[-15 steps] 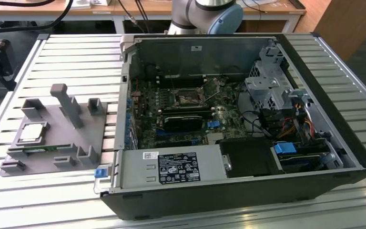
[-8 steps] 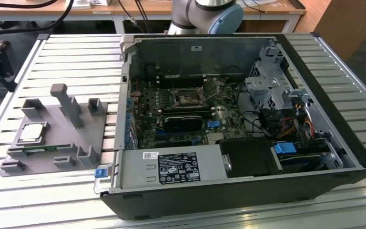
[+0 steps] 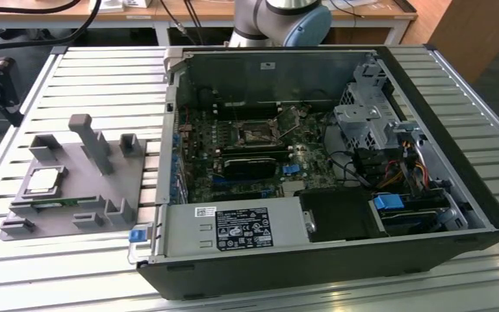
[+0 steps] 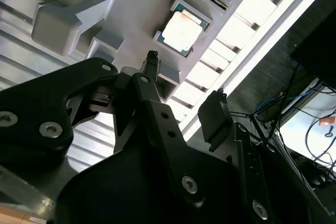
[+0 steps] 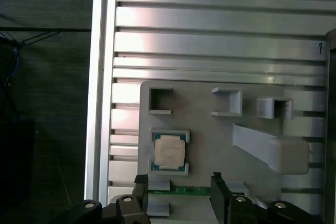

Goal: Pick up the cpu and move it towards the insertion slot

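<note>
In the first wrist view the gripper [image 5: 178,182] was cut off by the frame edge, so that little more than its two dark fingertips [image 5: 218,187] and the black knuckles behind them could be seen. Its jaws stood wide apart with nothing held between them. They hung above the edge of the grey fixture [image 5: 210,140], on the side where a green memory stick [image 5: 184,190] lay, partly hidden behind the fingers. The cpu [image 5: 169,152] lay flat in its square pocket on the fixture just beyond the fingertips, silvery top up, and nothing touched it. Low pocket walls hugged two of its sides. In the second wrist view the black body of the gripper blocked much of the scene. There the cpu [image 4: 182,31] showed clear past the two tips. A tall post [image 5: 273,153] rose from the fixture off to one side of the chip, apart from it. In the exterior view the fixture sat on the slatted table [image 3: 102,84] at that view's left, close beside the open computer case [image 3: 319,263]. The insertion slot [image 3: 256,134] lay deep inside the case, ringed by green board and crowded by cables and a metal drive cage. The space above it was open. The arm [image 3: 284,16] was cut off at the top edge of that view.
</note>
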`<action>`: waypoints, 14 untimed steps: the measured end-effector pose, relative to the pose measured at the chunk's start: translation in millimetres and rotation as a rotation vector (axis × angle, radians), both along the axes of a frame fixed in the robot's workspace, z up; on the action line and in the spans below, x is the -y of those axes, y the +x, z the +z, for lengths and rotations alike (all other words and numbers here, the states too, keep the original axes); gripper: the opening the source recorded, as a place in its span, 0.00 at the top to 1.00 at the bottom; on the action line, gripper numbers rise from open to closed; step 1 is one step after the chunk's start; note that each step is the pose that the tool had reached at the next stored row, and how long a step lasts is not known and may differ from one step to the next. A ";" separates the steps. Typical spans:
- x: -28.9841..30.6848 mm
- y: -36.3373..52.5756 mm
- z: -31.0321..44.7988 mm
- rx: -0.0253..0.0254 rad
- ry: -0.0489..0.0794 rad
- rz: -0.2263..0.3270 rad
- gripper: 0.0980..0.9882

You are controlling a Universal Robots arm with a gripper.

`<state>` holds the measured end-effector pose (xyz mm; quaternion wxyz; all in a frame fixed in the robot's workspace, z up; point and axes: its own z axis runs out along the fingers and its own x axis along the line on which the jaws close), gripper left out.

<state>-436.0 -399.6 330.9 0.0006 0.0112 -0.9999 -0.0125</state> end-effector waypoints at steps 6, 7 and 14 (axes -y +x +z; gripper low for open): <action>0.0 -0.4 -2.1 -0.0001 -0.001 0.000 0.45; 0.0 -0.5 -2.4 -0.0001 -0.001 0.000 0.45; 0.0 -1.0 -4.9 -0.0001 -0.003 0.001 0.45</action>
